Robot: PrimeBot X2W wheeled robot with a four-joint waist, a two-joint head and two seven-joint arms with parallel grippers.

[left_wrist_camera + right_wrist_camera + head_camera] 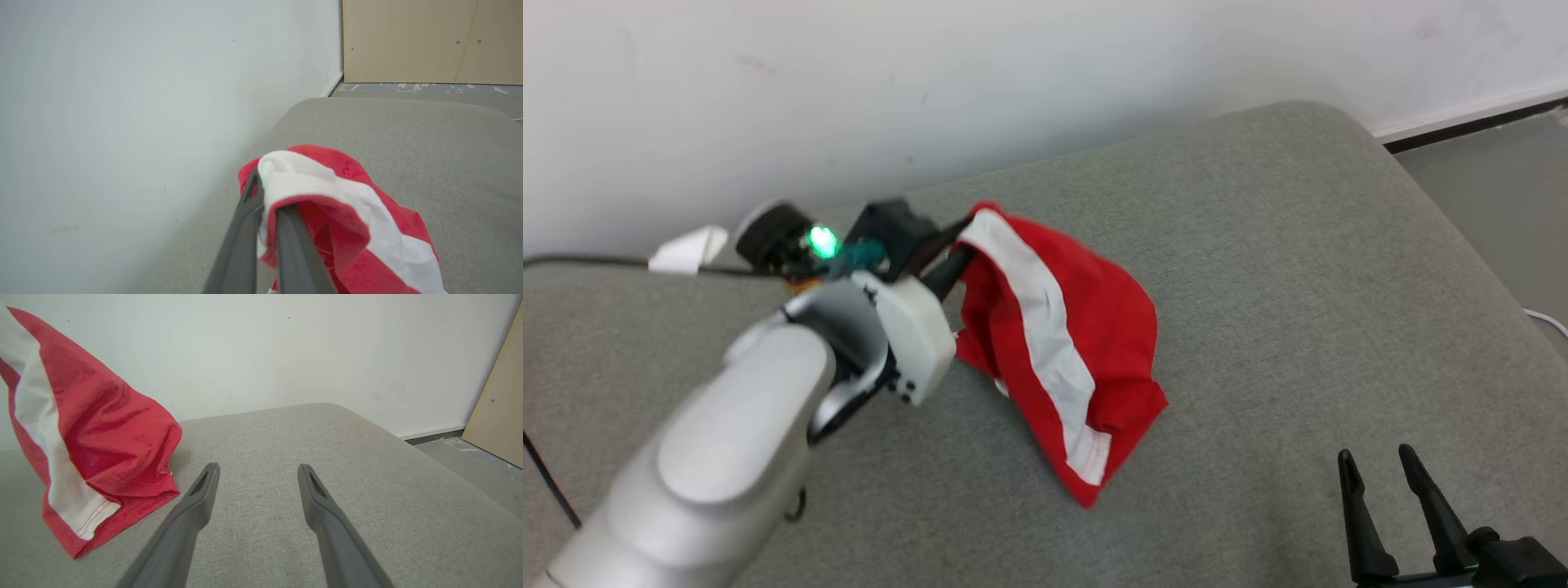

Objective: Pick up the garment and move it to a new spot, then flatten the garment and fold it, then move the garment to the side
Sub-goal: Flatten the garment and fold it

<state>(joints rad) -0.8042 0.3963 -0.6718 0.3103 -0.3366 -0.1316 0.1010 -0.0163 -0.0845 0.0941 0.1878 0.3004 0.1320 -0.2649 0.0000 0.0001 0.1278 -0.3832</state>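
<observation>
The garment (1086, 327) is red cloth with a broad white stripe, bunched up on the grey cushion (1298, 245). My left gripper (964, 237) is shut on its upper edge near the wall, lifting that end while the lower end trails on the cushion. In the left wrist view the two dark fingers (245, 228) pinch the garment (351, 212) at its white band. My right gripper (1380, 469) stands open at the lower right, apart from the cloth. In the right wrist view the right gripper (257, 473) is spread over bare cushion, with the garment (102, 428) to its left.
A white wall (931, 82) runs close behind the cushion. A black cable (588, 263) and a white plug (690, 247) lie at the far left. The cushion's rounded right edge drops to grey floor (1494, 180). A tan panel (429, 41) stands beyond the floor.
</observation>
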